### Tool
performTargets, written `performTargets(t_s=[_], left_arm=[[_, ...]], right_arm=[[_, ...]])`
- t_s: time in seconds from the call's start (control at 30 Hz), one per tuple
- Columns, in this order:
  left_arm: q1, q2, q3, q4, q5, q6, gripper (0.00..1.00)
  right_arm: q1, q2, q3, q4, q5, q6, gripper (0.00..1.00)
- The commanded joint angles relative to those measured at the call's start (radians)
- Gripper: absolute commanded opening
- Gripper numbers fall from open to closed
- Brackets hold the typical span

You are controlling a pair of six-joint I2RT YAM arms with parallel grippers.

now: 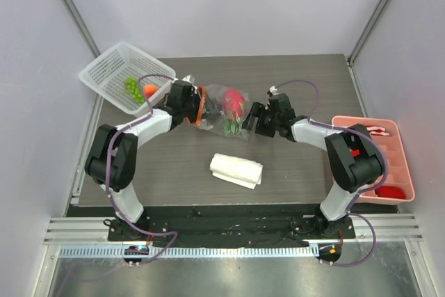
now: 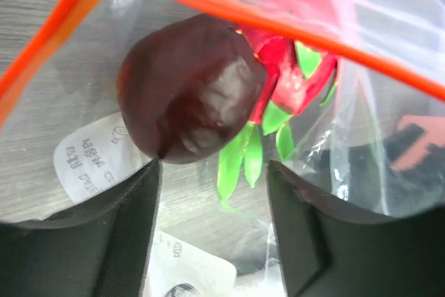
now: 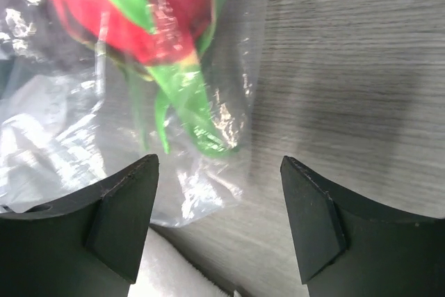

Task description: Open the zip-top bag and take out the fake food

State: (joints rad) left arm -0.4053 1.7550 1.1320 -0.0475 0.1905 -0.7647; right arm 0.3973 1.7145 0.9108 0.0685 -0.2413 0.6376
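Nothing is grasped, fingers spread: left gripper (image 2: 212,172) at the mouth of the zip-top bag (image 1: 215,99) — right gripper (image 3: 219,165) beside the dragon fruit (image 3: 146,12).

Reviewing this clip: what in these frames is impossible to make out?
- Top view: left gripper tips, hidden by its own wrist and the zip-top bag.
- Left wrist view: label print, blurred.
- Right wrist view: dragon fruit, cut off by the top edge.
- Top view: pink tray contents, partly behind the right arm.

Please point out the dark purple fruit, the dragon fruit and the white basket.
dark purple fruit (image 2: 188,88), left wrist view, glossy middle.
dragon fruit (image 1: 234,103), top view, red body.
white basket (image 1: 110,74), top view, bare mesh.
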Motion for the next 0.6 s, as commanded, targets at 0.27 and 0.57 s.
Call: performTargets(t_s=[0.27,0.57], left_arm=[[0.006,0.159,0.169,-0.012,-0.008,0.143,0.86],[0.006,0.222,0.212,0.044,-0.029,0.116,0.93]], right_arm=[[0.044,-0.164,0.108,-0.127,0.086,-0.076,0.81],[0.044,-0.153,0.105,-0.13,0.086,-0.076,0.81]])
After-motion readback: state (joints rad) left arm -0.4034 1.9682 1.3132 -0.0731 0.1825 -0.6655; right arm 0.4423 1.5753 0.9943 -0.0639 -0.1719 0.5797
